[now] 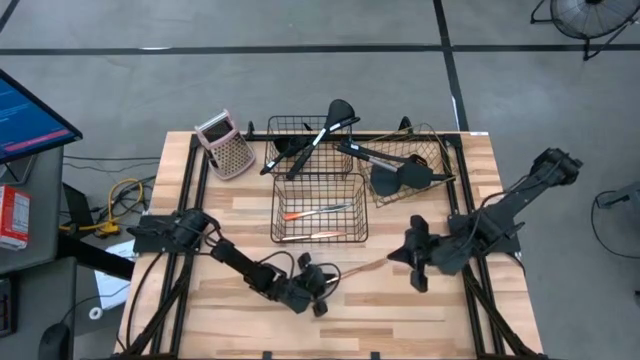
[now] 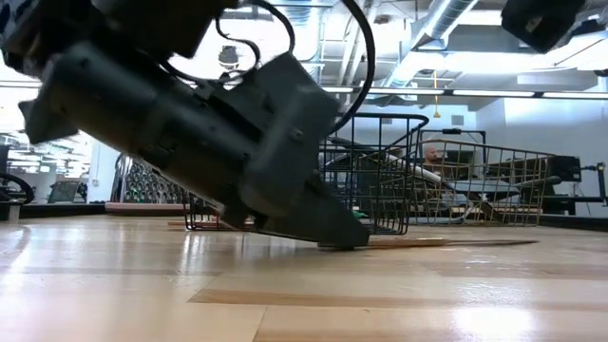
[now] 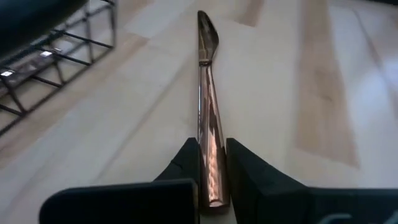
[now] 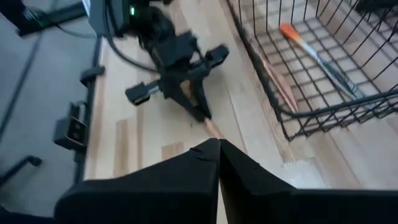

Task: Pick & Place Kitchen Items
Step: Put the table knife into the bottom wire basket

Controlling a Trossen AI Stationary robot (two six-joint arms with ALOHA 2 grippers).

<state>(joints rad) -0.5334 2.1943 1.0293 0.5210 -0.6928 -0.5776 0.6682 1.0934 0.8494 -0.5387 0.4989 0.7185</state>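
With the left gripper (image 3: 211, 163) clamped on the copper knife (image 3: 208, 106) handle's end, lift straight up, slowly, keeping the blade ahead level to clear the basket (image 1: 319, 208) rim.

No writing can be read anywhere; the blue screen (image 1: 28, 118) left of the table (image 1: 240, 215) shows lines of text too small to make out; the red-and-white box (image 1: 13, 217) on the desk below that screen bears print, also illegible; nothing on the table itself carries a label, brand, number or sign that can be read.
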